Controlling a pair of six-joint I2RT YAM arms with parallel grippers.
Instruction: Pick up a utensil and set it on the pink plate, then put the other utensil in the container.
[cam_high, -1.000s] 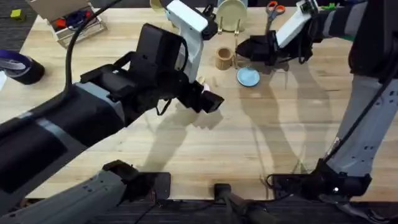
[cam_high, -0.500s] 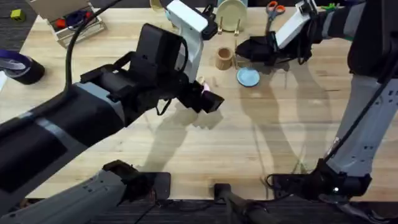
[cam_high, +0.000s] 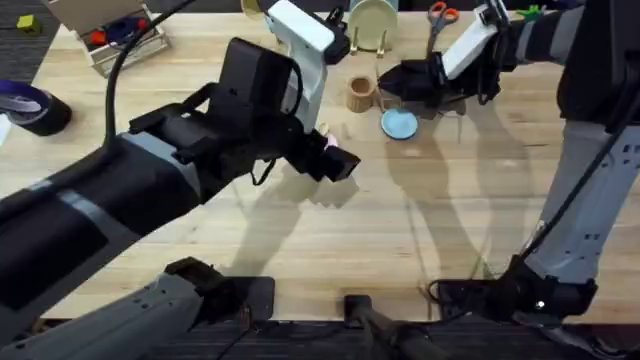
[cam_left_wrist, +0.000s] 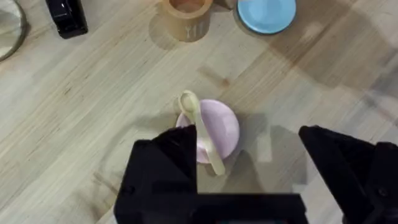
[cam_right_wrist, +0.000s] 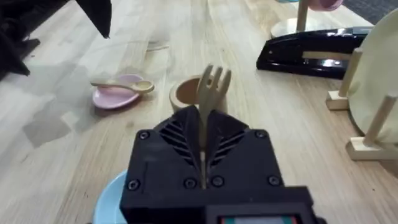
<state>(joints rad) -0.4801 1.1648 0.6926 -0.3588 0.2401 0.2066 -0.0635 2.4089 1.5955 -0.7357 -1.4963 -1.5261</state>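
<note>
The pink plate (cam_left_wrist: 224, 124) lies on the wooden table with the wooden spoon (cam_left_wrist: 202, 134) resting across it. My left gripper (cam_left_wrist: 249, 180) hovers just above the plate, open, with its fingers (cam_left_wrist: 161, 168) on either side and nothing between them. From overhead an edge of the pink plate (cam_high: 327, 143) peeks out beside the left gripper (cam_high: 335, 160). My right gripper (cam_right_wrist: 204, 149) is shut on the wooden fork (cam_right_wrist: 212, 84), prongs up, close to the wooden container (cam_right_wrist: 186, 92). Overhead, the right gripper (cam_high: 400, 80) is just right of the container (cam_high: 360, 94).
A light blue plate (cam_high: 399, 123) lies below the right gripper. A black stapler (cam_right_wrist: 317, 46) and a rack with a pale green dish (cam_high: 372, 22) stand at the back. Scissors (cam_high: 443, 13), a tape roll (cam_high: 30, 105) and a cardboard box (cam_high: 110, 35) sit near the table's edges.
The left gripper has not moved, leaving an edge of the pink plate visible in the overhead view. The right gripper with the fork has barely shifted.
</note>
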